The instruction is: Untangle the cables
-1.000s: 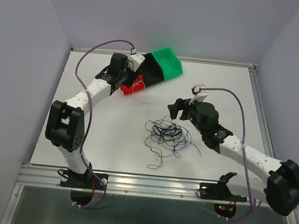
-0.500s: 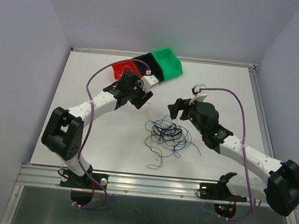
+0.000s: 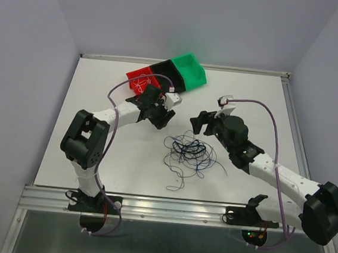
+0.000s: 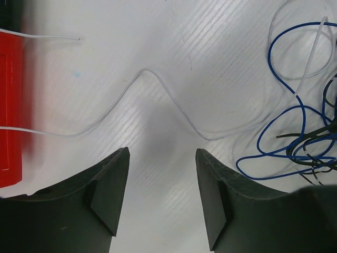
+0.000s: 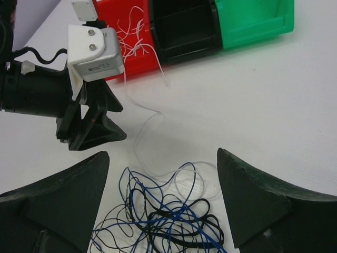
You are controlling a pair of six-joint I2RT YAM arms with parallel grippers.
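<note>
Over the white table (image 3: 135, 165), the left gripper (image 4: 162, 158) hovers with its two fingers (image 4: 105, 200) parted and nothing between them; one white wire (image 4: 174, 105) snakes across the surface just beyond their tips, from the red bin (image 4: 8, 105) toward the tangle. Facing it, the right gripper (image 5: 160, 155) stands wide and empty above the cables (image 3: 189, 152), one knot of blue, black and white strands at mid-table. At the far edge three bins adjoin in a row: red, holding several loose white strands, then the black bin (image 5: 184, 29), then the green bin (image 5: 253, 21).
</note>
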